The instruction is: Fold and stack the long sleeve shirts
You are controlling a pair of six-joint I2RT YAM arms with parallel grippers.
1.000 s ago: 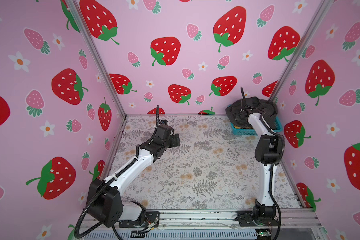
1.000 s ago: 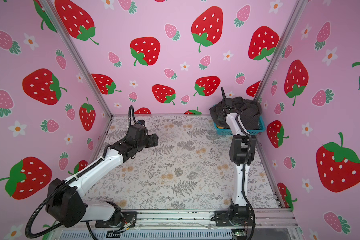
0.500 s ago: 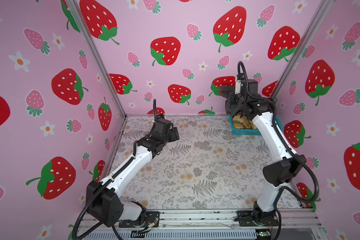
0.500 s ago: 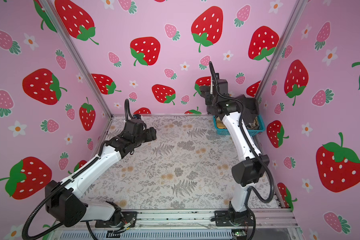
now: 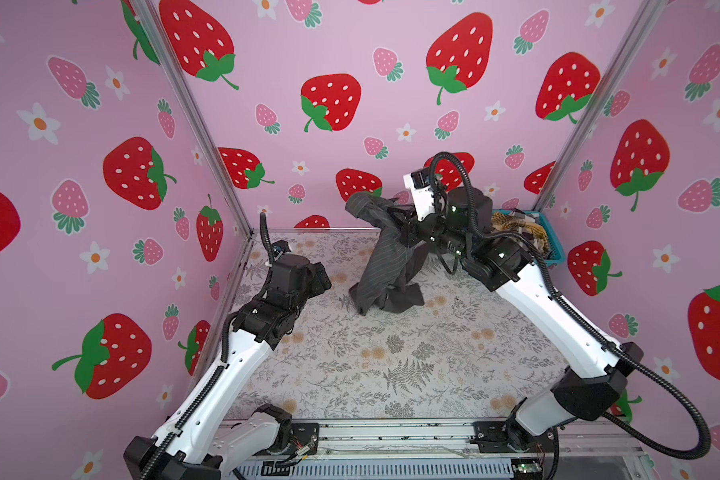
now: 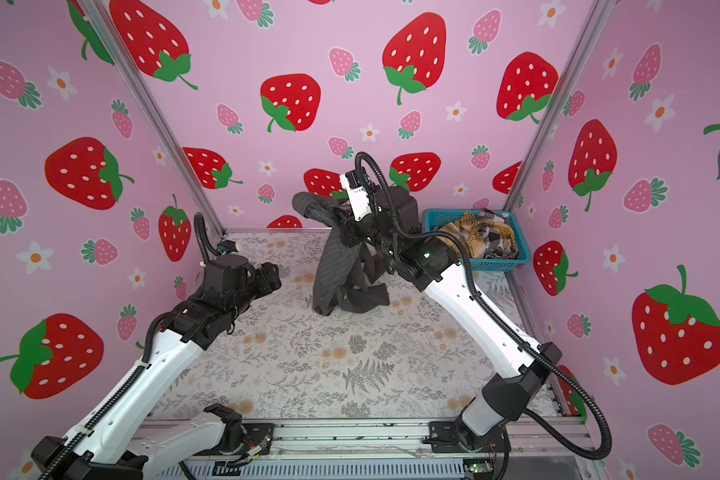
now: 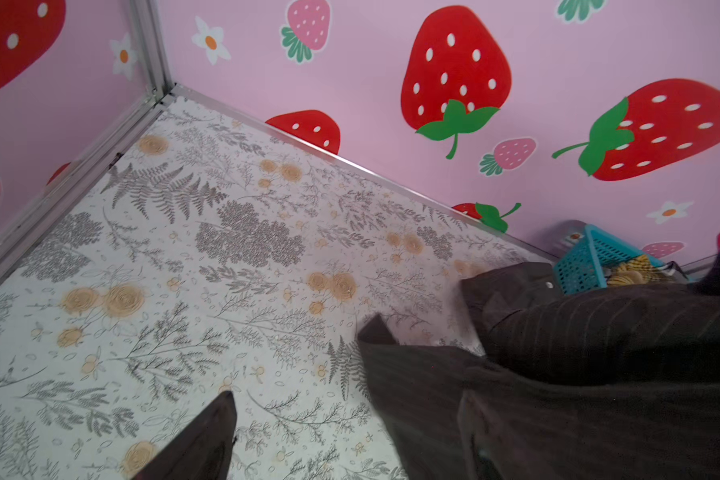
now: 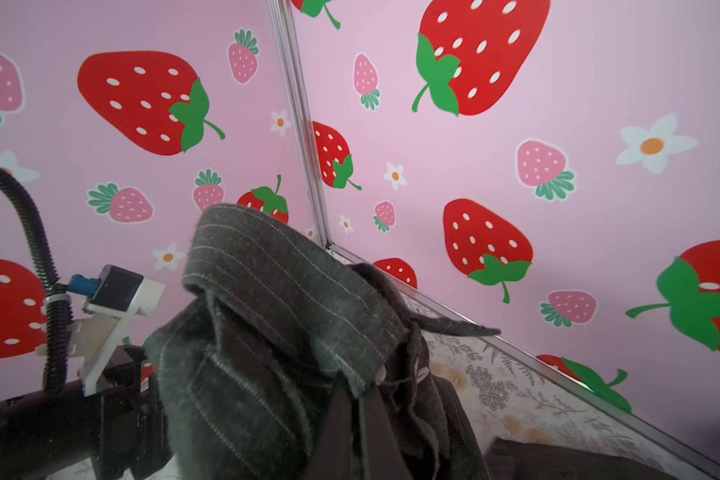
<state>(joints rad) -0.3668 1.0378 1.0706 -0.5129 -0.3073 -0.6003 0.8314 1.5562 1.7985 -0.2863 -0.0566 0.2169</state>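
- Step in hand, judged from the layout: transfer of the charcoal pinstripe shirt (image 5: 385,266) from the basket (image 6: 495,264) to the table (image 5: 391,374), ready for spreading.
- The right gripper (image 5: 400,226) is clenched on a bunched fold at the upper end of the garment. The right wrist view shows striped cloth draped over and in front of the jaws. Which part of the garment is pinched cannot be told.
- Most of the shirt hangs directly below the right gripper. One flap stands up beyond it, and the lower end is crumpled and touches the table.
- The left gripper (image 5: 321,280) is released, with jaws wide and nothing between them. The shirt hangs just beside it, on the side toward the right arm, clear of its fingertips.
- Lower the right gripper gradually while carrying it away from the crumpled end, so the hanging length lays out flat and does not pile up.
- Bring the left gripper onto a free edge, such as hem or collar, before the right gripper lets go. A single pinch point is likely to leave the cloth twisted.
- The remaining shirts (image 6: 476,235), mustard plaid and check, lie in the basket behind the right gripper, well apart from it.
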